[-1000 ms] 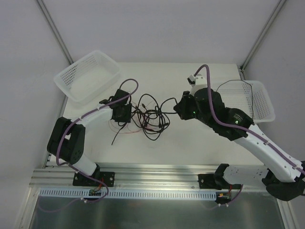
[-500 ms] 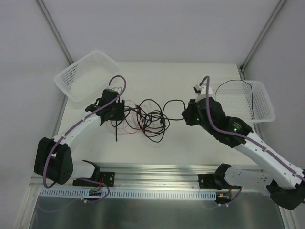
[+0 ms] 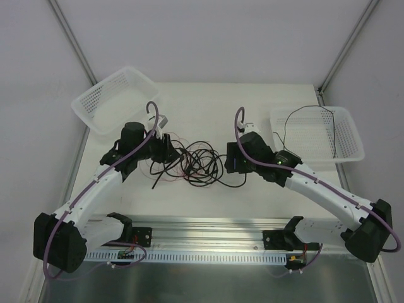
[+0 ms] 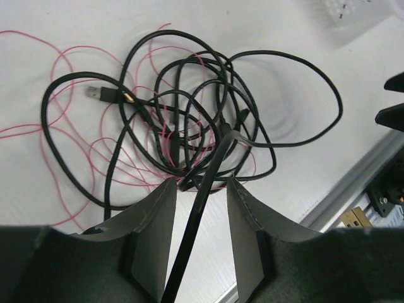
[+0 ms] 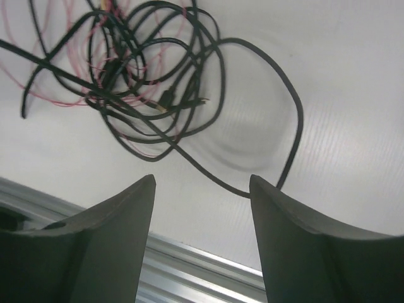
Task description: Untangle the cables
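Observation:
The cables (image 3: pixel 199 164) lie in one tangle in the middle of the table: several black loops and a thin red wire (image 4: pixel 57 69) woven through them. A black USB plug (image 4: pixel 101 93) sticks out at the pile's left. My left gripper (image 3: pixel 165 149) sits at the tangle's left edge, its jaws apart. One black cable (image 4: pixel 189 252) runs between the fingers with a gap on both sides. My right gripper (image 3: pixel 232 163) hovers at the tangle's right edge, open wide and holding nothing. A black loop (image 5: pixel 284 113) lies on the table just beyond its tips.
A white mesh basket (image 3: pixel 85 104) stands at the back left. A second basket (image 3: pixel 353 136) at the right holds a thin black wire (image 3: pixel 309 117). An aluminium rail (image 3: pixel 208 230) runs along the near table edge.
My right gripper has opened and let go of the black cable it was pulling, then moved straight down toward the pile. The left arm moved right; the stretched cable went slack.

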### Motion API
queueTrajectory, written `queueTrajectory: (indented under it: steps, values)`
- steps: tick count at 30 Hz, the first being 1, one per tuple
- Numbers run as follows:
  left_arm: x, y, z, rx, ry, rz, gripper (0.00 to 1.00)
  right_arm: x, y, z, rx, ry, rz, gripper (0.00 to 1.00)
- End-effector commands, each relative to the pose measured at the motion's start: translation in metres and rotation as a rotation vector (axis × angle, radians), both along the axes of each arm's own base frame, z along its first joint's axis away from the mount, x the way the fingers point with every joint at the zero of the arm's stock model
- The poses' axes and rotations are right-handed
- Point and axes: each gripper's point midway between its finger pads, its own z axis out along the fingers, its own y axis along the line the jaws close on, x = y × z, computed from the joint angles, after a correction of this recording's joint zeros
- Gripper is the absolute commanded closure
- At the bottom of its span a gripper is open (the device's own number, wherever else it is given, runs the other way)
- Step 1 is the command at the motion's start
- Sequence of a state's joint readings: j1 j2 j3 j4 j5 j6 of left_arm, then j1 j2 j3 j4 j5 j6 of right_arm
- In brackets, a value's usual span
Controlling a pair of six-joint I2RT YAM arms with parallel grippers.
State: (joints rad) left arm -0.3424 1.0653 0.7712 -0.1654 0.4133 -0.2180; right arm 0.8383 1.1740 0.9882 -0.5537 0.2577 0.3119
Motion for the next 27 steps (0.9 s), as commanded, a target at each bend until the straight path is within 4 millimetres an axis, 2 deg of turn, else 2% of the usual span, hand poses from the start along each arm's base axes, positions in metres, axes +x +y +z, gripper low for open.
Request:
queueTrajectory:
  steps: [1,3,6,7,8,11,15,17,19,20,22,23,25,27]
  values:
    - [-0.017,-0.024,0.024,-0.082,-0.081,-0.165,1.00,-0.004,0.025,0.046,0.111,-0.095,0.136,0.35]
    - [-0.023,-0.028,0.036,-0.094,-0.131,-0.189,1.00,-0.006,0.039,0.054,0.158,-0.125,0.198,0.35]
    - [-0.029,-0.026,0.047,-0.108,-0.178,-0.179,1.00,-0.011,0.053,0.052,0.209,-0.124,0.267,0.34]
    - [-0.029,-0.025,0.052,-0.111,-0.191,-0.170,1.00,-0.011,0.054,0.048,0.212,-0.117,0.272,0.30]
    - [-0.032,-0.024,0.063,-0.127,-0.218,-0.168,1.00,-0.010,0.056,0.042,0.208,-0.107,0.270,0.30]
    - [-0.037,-0.022,0.078,-0.146,-0.263,-0.162,1.00,-0.009,0.065,0.031,0.240,-0.090,0.264,0.28]
    - [-0.033,-0.014,0.063,-0.104,-0.262,-0.126,1.00,-0.023,0.090,0.019,0.307,-0.061,0.391,0.23]
    - [-0.034,-0.017,0.051,-0.103,-0.222,-0.137,1.00,-0.028,0.106,0.017,0.325,-0.074,0.464,0.16]
    - [-0.037,-0.021,0.054,-0.124,-0.204,-0.162,1.00,-0.033,0.119,0.004,0.326,-0.055,0.524,0.14]
    - [-0.036,-0.021,0.055,-0.124,-0.207,-0.161,1.00,-0.029,0.129,0.008,0.361,-0.086,0.547,0.14]
    - [-0.037,-0.021,0.054,-0.121,-0.209,-0.161,1.00,-0.028,0.138,-0.006,0.360,-0.077,0.571,0.14]
    - [-0.038,-0.021,0.054,-0.122,-0.210,-0.163,1.00,-0.022,0.143,-0.005,0.366,-0.108,0.575,0.13]
    - [-0.040,-0.021,0.054,-0.126,-0.214,-0.168,1.00,-0.013,0.147,-0.019,0.329,-0.125,0.571,0.13]
    - [-0.041,-0.020,0.055,-0.125,-0.216,-0.169,1.00,-0.003,0.151,-0.022,0.318,-0.153,0.563,0.13]
